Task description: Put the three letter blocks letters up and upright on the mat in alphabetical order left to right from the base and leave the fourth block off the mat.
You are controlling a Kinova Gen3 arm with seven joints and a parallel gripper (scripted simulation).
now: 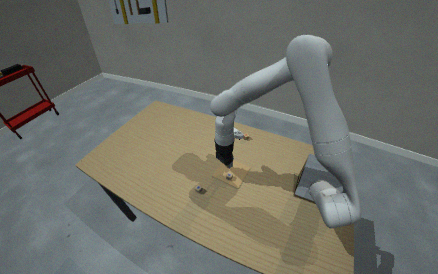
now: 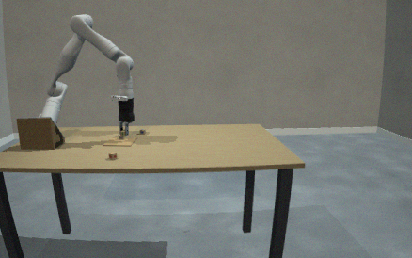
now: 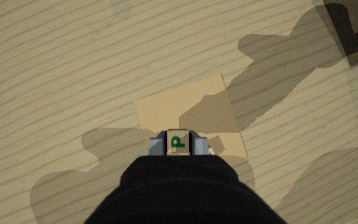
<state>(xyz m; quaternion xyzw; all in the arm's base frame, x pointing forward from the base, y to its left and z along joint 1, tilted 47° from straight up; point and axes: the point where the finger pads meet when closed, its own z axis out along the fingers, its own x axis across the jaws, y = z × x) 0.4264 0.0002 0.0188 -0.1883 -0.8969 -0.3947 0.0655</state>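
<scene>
- While the arm reached down over the worktop (image 1: pixel 150 145), the end effector (image 3: pixel 178 145) pinched a block marked P (image 3: pixel 178 142) between its two fingers.
- That block hung over the mat (image 3: pixel 170 107), near the mat's 6 o'clock edge in the wrist view.
- A second block (image 1: pixel 228 175) lay on the mat.
- A third block (image 1: pixel 199 189) sat off the mat at its 8 o'clock in the top view.
- A fourth block (image 1: pixel 245 135) lay beyond, toward 12 o'clock.

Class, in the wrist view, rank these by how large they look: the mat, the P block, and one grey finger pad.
1. The mat, largest.
2. The P block, held between the tool's fingers.
3. A finger pad, smallest, though the block sits nearer the camera than the mat.
</scene>
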